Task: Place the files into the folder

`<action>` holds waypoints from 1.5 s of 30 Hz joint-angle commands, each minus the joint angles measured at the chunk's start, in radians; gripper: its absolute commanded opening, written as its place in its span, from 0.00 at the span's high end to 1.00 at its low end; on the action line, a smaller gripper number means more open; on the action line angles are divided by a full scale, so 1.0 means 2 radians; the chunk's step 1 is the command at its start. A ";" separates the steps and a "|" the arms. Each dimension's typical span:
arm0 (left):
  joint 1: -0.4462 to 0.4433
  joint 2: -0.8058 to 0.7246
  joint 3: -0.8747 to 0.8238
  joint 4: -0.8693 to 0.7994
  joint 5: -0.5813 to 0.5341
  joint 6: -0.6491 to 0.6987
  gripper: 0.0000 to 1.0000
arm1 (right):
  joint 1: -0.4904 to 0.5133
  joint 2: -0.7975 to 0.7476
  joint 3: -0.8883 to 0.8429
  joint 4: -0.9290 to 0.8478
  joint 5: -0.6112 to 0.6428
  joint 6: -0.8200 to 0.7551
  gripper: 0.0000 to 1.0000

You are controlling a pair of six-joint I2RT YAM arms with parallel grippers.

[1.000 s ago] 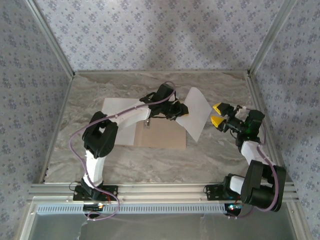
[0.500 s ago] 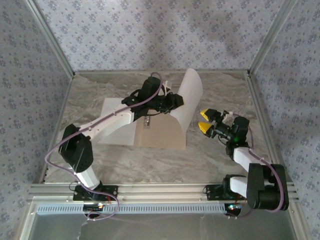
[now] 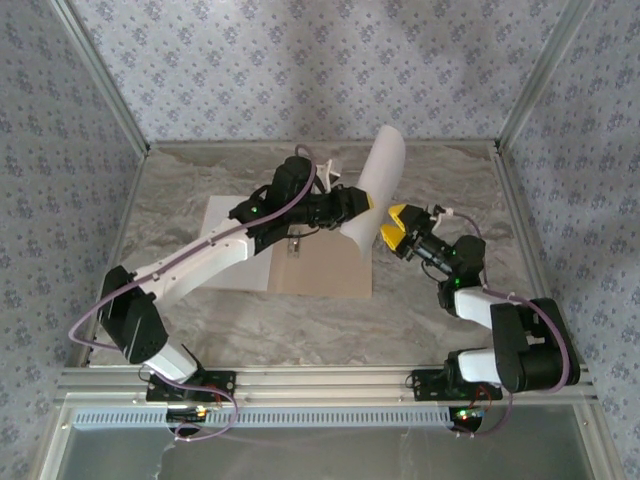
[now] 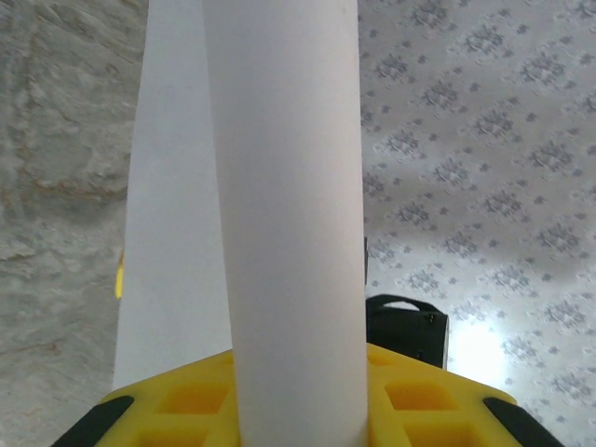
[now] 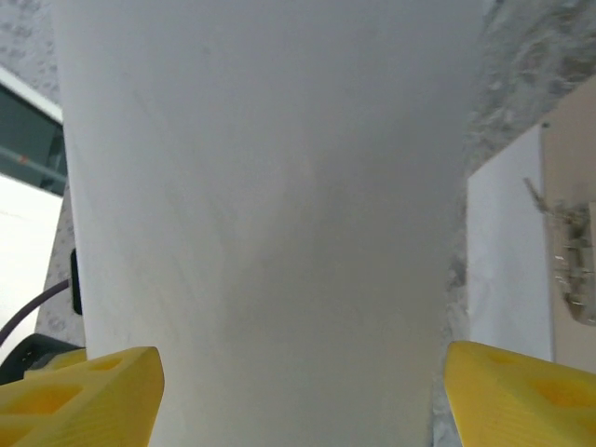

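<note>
Top external showed your left gripper (image 3: 352,203) clamped on the held sheet (image 3: 381,172). The paper curled upward from the pinch and stood well above the table (image 3: 430,300), near the right edge of the folder (image 3: 325,268). The folder lay flat and open with its right leaf bare. The second sheet (image 3: 228,240) rested flat at its left, seemingly over the left leaf.

Your right gripper (image 3: 392,228) sat just beside the curl with its jaws spread wide and gripping nothing. In the right wrist view the paper spanned the gap between the yellow fingers (image 5: 84,391), and the metal clip (image 5: 570,270) showed at the edge.

I judged the bowed paper to be the main danger. If you closed the right claw on that curve, you could have creased it or tugged it out of the left pinch. If you let go at that height, the sheet would likely have flopped down askew, partly off the folder. A low, dragging approach might have snagged its edge on the clip or shoved the folder.
</note>
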 commanded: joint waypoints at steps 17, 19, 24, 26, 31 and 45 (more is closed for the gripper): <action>0.048 -0.099 -0.087 0.016 0.013 -0.016 0.72 | 0.004 -0.064 0.044 0.050 -0.005 0.011 0.22; 0.048 -0.098 -0.087 0.016 0.018 -0.015 0.72 | 0.004 -0.064 0.046 0.050 -0.008 0.014 0.23; 0.048 -0.096 -0.086 0.017 0.030 -0.009 0.72 | 0.005 -0.064 0.049 0.050 -0.011 0.016 0.30; 0.048 -0.097 -0.086 0.020 0.031 -0.005 0.71 | 0.005 -0.062 0.048 0.050 -0.012 0.016 0.34; 0.047 -0.091 -0.075 0.010 0.044 0.005 0.71 | 0.006 -0.060 0.049 0.050 -0.017 0.015 0.42; 0.046 -0.068 -0.054 0.003 0.059 0.014 0.70 | 0.009 -0.038 0.049 0.050 -0.024 0.010 0.59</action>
